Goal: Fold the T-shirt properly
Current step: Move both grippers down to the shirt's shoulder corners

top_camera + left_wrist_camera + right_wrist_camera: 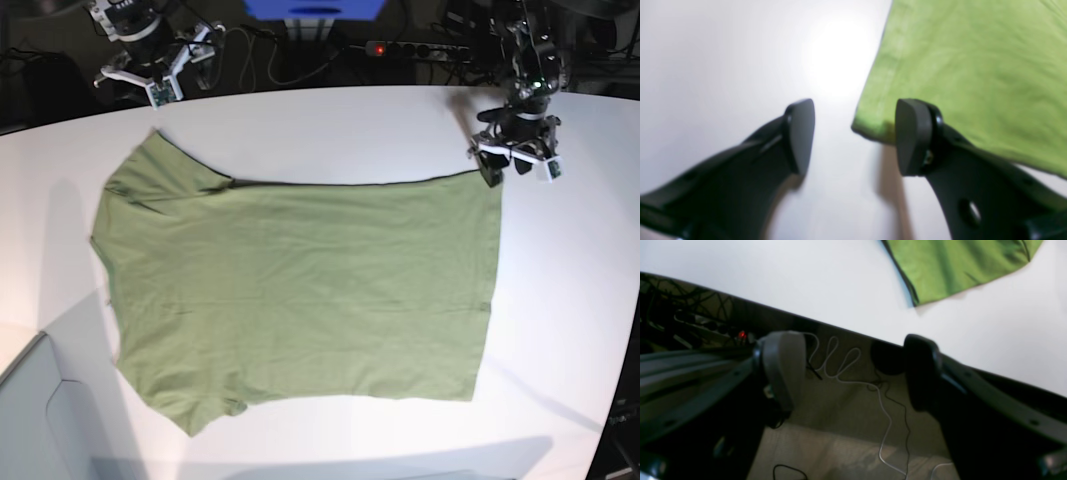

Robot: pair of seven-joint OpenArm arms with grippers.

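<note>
The white surface is covered across its middle by the T-shirt, spread flat. The left pincer is held apart at the shirt's hem corner, nothing gripped. The right pincer is likewise spread, empty, over the surface's far edge.

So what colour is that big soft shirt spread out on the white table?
Plain olive-green short-sleeved T-shirt, no print; the base view shows it best.

Glare whitens the table beside my left fingers, which are soft and blurred. Their shadows fall toward me. My right view is dim below the table edge.
</note>
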